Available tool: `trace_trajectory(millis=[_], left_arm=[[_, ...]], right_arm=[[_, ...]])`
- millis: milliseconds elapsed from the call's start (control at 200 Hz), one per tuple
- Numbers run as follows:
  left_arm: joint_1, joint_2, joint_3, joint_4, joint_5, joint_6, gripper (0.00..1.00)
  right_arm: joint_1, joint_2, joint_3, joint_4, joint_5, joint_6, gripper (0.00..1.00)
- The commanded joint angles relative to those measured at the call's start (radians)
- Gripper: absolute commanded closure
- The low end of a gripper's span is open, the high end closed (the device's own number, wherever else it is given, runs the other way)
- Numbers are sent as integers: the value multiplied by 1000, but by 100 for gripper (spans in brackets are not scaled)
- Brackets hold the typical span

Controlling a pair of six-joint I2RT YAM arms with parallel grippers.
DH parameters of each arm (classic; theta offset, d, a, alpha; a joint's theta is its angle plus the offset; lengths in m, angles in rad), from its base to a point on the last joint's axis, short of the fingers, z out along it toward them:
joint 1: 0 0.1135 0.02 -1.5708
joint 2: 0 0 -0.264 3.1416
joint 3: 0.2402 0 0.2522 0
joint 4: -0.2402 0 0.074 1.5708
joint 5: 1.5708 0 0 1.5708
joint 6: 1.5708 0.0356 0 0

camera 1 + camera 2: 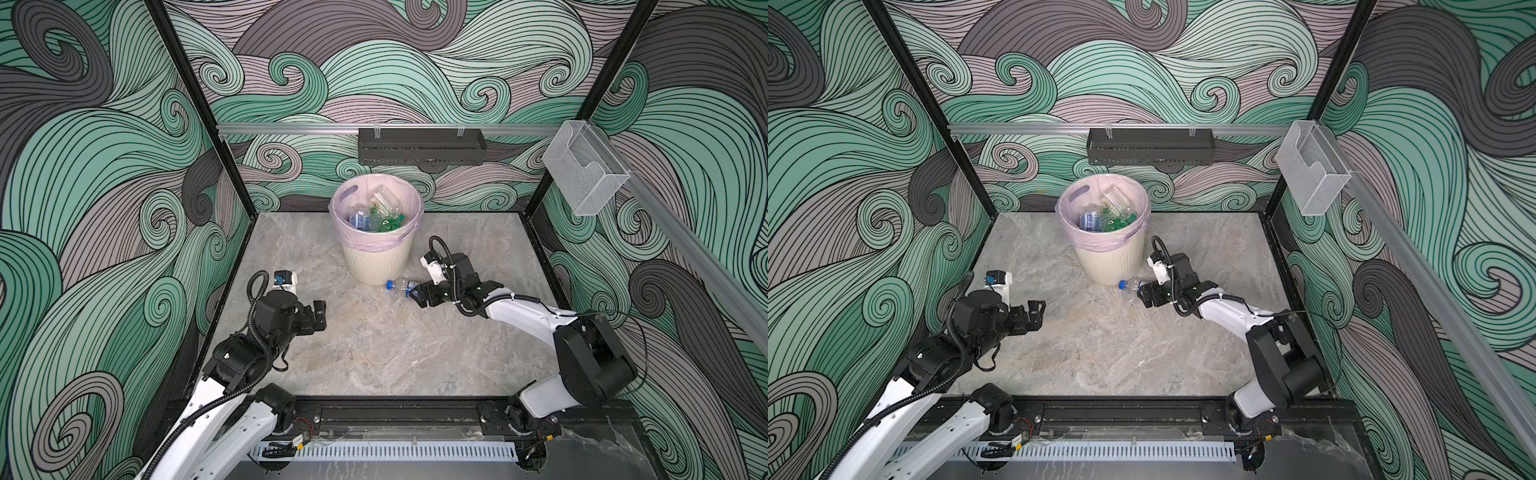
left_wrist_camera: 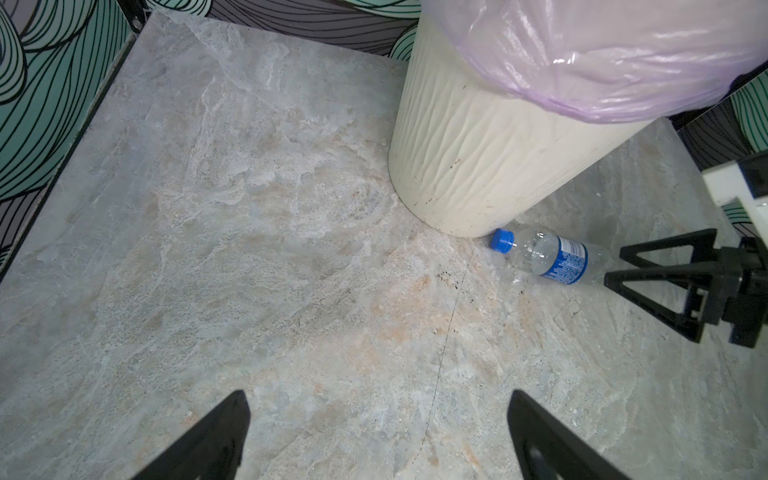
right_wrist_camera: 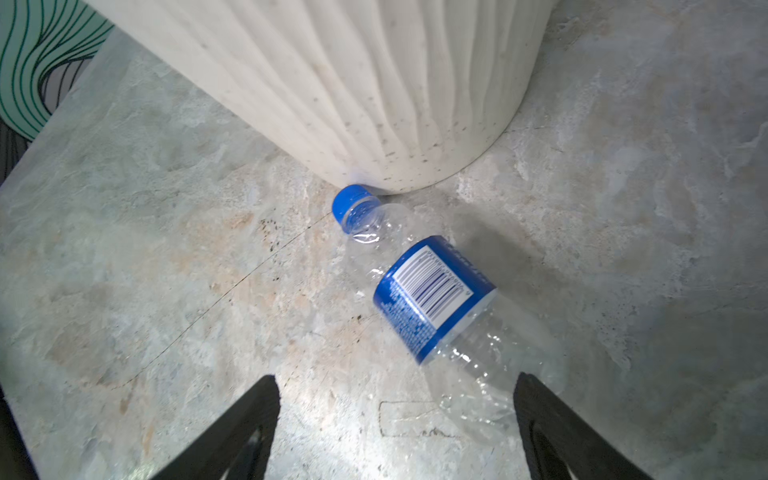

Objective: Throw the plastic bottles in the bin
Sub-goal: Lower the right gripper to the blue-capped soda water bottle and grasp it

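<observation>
Upright on the marble-look table (image 1: 374, 353): cream ribbed bin (image 1: 376, 266) (image 1: 1106, 262), lined with a pale pink bag (image 1: 353, 242) folded over the rim.

Inside the bin: a heap of plastic bottles (image 1: 376, 218) (image 1: 1106, 220), clear, blue-labelled and green. Count not readable.

Outside the bin: 1 clear bottle (image 1: 400, 286) (image 1: 1130, 286) (image 2: 548, 255) (image 3: 432, 295) with a blue label, lying on its side at the bin's foot, on the side toward the right arm. Blue cap (image 3: 351, 201) right at the bin's base wall, touching or nearly so; cannot tell which. Base end pointing away from the bin.

Low over the table, just beyond the bottle from the bin: right gripper (image 1: 417, 294) (image 1: 1143, 296) (image 2: 614, 265) (image 3: 397, 379), jaws apart, not clamped. Bottle's base end lying between the 2 fingers (image 3: 552, 436), close against 1 and with a clear gap to the other.

Well apart from the bin, out from its foot on the left arm's side: left gripper (image 1: 320, 316) (image 1: 1036, 311) (image 2: 378, 395), above bare table, jaws spread wide, nothing between them. In the left wrist view, bin and bottle beyond the fingertips, far from both.
</observation>
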Motion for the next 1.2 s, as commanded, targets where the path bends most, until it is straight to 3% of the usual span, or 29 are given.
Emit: trace_trajectory(millis=[0, 415, 796, 1196], left_arm=[[9, -13, 4, -24, 3, -19, 1], [9, -27, 1, -46, -9, -17, 1], [9, -23, 2, -46, -8, -16, 1], [8, -25, 0, -48, -6, -21, 1]], right_arm=[[-9, 51, 43, 74, 18, -24, 12], [1, 192, 107, 46, -69, -37, 19], [70, 153, 37, -1, -7, -20, 22], [93, 188, 15, 38, 106, 46, 33]])
